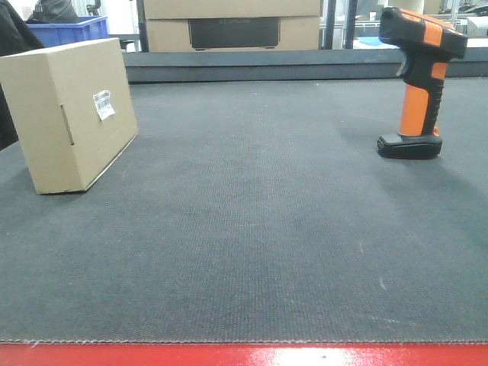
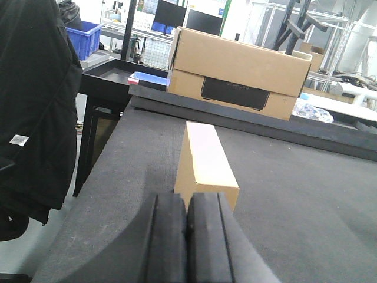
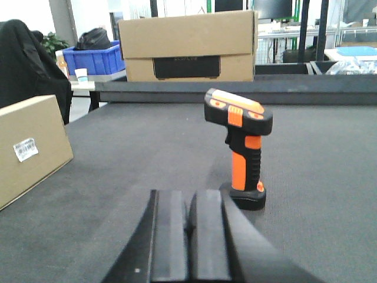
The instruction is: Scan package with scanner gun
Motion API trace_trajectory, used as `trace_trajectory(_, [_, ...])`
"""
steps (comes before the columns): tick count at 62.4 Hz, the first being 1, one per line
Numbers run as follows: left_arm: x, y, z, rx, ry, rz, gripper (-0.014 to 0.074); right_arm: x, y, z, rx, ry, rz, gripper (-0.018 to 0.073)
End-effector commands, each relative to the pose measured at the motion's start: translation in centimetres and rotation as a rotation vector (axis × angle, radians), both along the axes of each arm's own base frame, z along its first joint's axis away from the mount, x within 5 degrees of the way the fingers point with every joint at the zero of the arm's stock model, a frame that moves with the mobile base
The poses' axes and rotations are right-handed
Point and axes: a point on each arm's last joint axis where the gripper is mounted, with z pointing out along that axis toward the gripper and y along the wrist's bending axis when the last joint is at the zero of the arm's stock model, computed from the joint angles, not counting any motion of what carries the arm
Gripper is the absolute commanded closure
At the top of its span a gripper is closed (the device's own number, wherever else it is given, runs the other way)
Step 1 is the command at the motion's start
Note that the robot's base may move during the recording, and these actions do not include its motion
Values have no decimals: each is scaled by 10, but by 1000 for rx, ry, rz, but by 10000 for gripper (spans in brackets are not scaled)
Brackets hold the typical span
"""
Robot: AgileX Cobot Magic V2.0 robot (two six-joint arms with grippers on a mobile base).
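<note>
You've got the package (image 1: 72, 114) standing on its long edge at the left of the dark mat (image 1: 252, 229), upright, w/ its white barcode label (image 1: 103, 104) on the broad face turned toward the middle of the table. That placement makes sense: the label faces the side where the scanner gun (image 1: 422, 80) waits, so a beam from the right should reach it w/o turning the box much. The scanner gun stands upright on its flat black base at the right, well apart from the package, orange handle vertical and head pointing left, i.e. roughly at the box already. Upright like that, the handle is free all round for a side grasp.

Your left gripper (image 2: 187, 236) sits raised just behind the package's narrow end, pads pressed together, holding nothing; it lines up w/ the box, prob to steady or lift it. Your right gripper (image 3: 189, 236) is likewise closed and empty, aimed at the scanner gun's handle, near but not touching.

Nothing's grasped yet, so the task looks to be at its start. You'd need to part both sets of fingers before closing on anything. Behind the mat's raised rim sits the larger brown carton (image 1: 232, 23) and a blue bin (image 1: 72, 30); ignore those. Watch the gun: narrow base, tall body, a nudge could tip it
</note>
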Motion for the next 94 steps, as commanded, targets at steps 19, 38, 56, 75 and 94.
trace_trajectory(19, [-1,0,1,-5,-14,2,707,-1,-1,1,-8,-24,-8,727])
trace_trajectory(38, [-1,0,1,-5,-19,1,707,8,-5,-26,-213,-126,-97,727])
trace_trajectory(56, [-1,0,1,-5,-22,0,707,14,-13,-52,-146,-87,-232,727])
trace_trajectory(75, [-1,0,1,-5,-22,0,707,14,-14,-55,-150,-42,-258,727])
trace_trajectory(94, [-1,0,1,-5,-22,0,707,14,-14,-55,-150,-42,-258,727])
